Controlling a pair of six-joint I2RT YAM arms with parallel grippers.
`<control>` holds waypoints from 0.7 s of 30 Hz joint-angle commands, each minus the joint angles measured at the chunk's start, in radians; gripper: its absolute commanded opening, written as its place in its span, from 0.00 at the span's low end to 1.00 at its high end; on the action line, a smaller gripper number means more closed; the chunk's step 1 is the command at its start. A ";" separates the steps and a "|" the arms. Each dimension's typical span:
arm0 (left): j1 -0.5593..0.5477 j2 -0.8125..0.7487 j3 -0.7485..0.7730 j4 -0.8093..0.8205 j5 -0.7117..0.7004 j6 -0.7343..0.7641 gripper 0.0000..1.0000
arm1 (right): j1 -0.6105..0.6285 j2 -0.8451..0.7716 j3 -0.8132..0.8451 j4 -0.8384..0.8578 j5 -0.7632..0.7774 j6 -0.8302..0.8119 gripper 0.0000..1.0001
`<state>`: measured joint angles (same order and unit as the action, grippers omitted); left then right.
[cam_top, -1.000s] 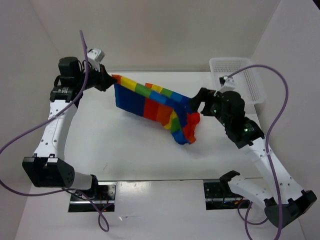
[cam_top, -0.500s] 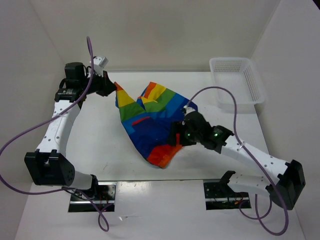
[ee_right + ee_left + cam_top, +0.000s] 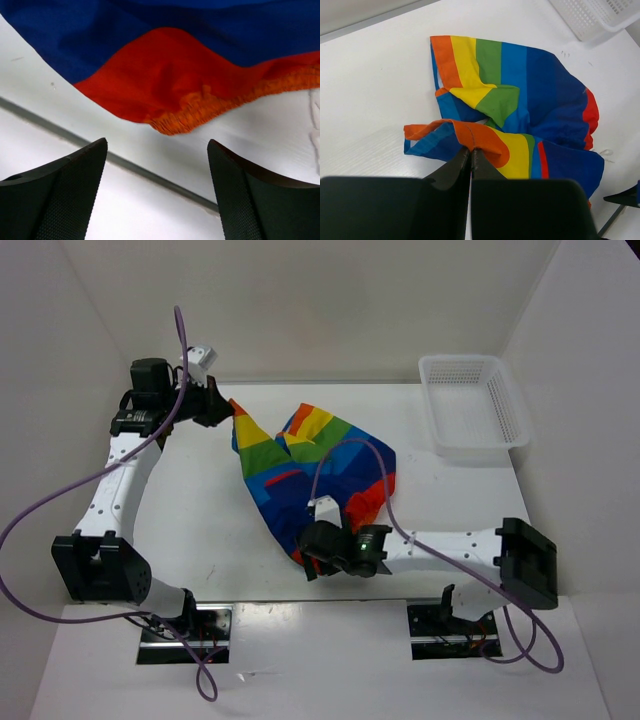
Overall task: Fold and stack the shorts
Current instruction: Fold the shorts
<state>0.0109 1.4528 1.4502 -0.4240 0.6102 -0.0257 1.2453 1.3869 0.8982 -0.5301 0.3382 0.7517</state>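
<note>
The rainbow-striped shorts [image 3: 310, 465] lie crumpled on the white table, spread from the back left toward the front middle. My left gripper [image 3: 226, 408] is shut on the shorts' orange edge [image 3: 472, 137] at the back left corner and holds it high off the table. My right gripper [image 3: 305, 562] is open and empty at the front middle, low over the table, just short of the shorts' red and orange elastic edge [image 3: 200, 97]. Its fingers [image 3: 65, 185] stand wide apart. The dark blue pocket is not clear to see.
A white mesh basket [image 3: 473, 405] stands at the back right; its corner shows in the left wrist view [image 3: 600, 17]. The table's front edge runs just below the right gripper [image 3: 157, 175]. White walls enclose the table on the left, back and right.
The right gripper let go of the shorts and swung down to the front middle. The shorts dropped from a stretched span into a crumpled heap. The left gripper kept its hold.
</note>
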 commanded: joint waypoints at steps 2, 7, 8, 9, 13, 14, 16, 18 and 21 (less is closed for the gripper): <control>0.003 -0.008 0.016 0.022 0.040 0.026 0.00 | 0.078 0.134 0.091 0.081 0.217 0.064 0.89; 0.003 -0.017 0.007 0.022 0.040 0.026 0.00 | 0.108 0.231 0.116 0.096 0.346 0.130 0.90; 0.003 -0.017 -0.002 0.022 0.040 0.026 0.00 | 0.108 0.242 0.116 0.110 0.346 0.130 0.90; 0.003 -0.028 -0.002 0.022 0.040 0.026 0.00 | 0.108 0.263 0.116 0.129 0.357 0.130 0.89; 0.003 -0.037 -0.002 0.022 0.040 0.026 0.00 | 0.108 0.326 0.128 0.105 0.378 0.172 0.78; 0.003 -0.037 -0.002 0.022 0.040 0.026 0.00 | 0.108 0.336 0.117 0.105 0.393 0.190 0.73; 0.003 -0.037 -0.002 0.022 0.031 0.026 0.00 | 0.108 0.348 0.104 0.093 0.427 0.239 0.63; 0.003 -0.046 -0.002 0.022 0.031 0.026 0.00 | 0.108 0.359 0.091 0.093 0.427 0.276 0.46; 0.003 -0.046 -0.002 0.013 0.020 0.026 0.00 | 0.108 0.359 0.091 0.052 0.440 0.334 0.21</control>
<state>0.0105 1.4460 1.4494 -0.4274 0.6212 -0.0257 1.3483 1.7332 0.9882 -0.4591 0.7021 0.9787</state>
